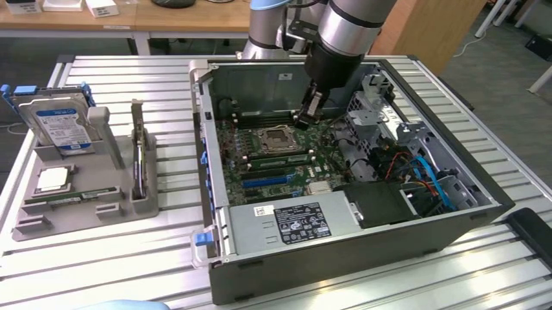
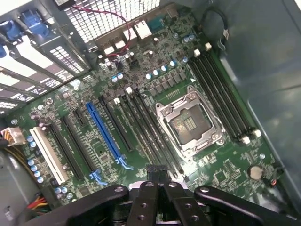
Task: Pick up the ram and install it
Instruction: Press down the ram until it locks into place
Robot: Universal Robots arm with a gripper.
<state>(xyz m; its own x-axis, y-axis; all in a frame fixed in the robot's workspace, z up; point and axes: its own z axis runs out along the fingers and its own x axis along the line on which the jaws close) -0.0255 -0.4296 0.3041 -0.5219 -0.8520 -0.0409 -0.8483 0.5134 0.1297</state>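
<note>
My gripper (image 1: 307, 116) hangs low inside the open computer case (image 1: 431, 239), just above the motherboard (image 2: 141, 117) near the empty processor socket (image 2: 190, 123), and my fingers are fully shut and hold nothing. A ram (image 1: 74, 196) stick stands on edge in the grey holder tray (image 1: 129, 210), on the table at the exterior view's left, well apart from me. A hard drive (image 1: 64, 126) stands upright in the far part of the same tray.
</note>
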